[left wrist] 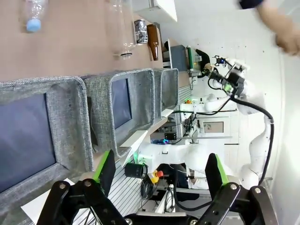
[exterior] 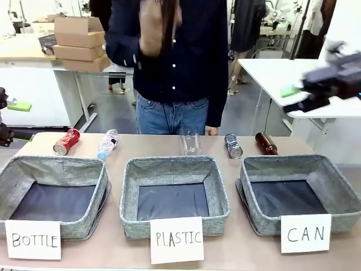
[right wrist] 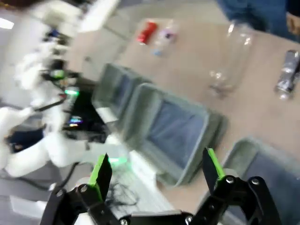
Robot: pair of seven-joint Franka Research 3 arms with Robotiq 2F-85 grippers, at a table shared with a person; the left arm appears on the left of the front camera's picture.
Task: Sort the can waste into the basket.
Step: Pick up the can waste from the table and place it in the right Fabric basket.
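Note:
The red can (exterior: 66, 141) lies at the table's far left, beyond the "BOTTLE" basket. Behind the gap between the middle and right baskets lies the black can (exterior: 233, 145), also seen from the wrists (left wrist: 140, 32) (right wrist: 287, 75); the red can (right wrist: 146, 31) is far off there. The grey "CAN" basket (exterior: 338, 195) stands at the front right with nothing in it. My right gripper (exterior: 299, 97) hovers blurred, high above the table's right end, open (right wrist: 157, 171). My left gripper (exterior: 11, 119) is at the left edge above the table corner, open (left wrist: 161, 173).
The "BOTTLE" basket (exterior: 98, 186) and the "PLASTIC" basket (exterior: 217, 195) stand left and middle. A blue-capped plastic bottle (exterior: 106, 144), a clear bottle (exterior: 190, 142) and a brown glass bottle (exterior: 265, 143) lie along the far edge. A person stands behind, one hand (exterior: 155, 25) raised.

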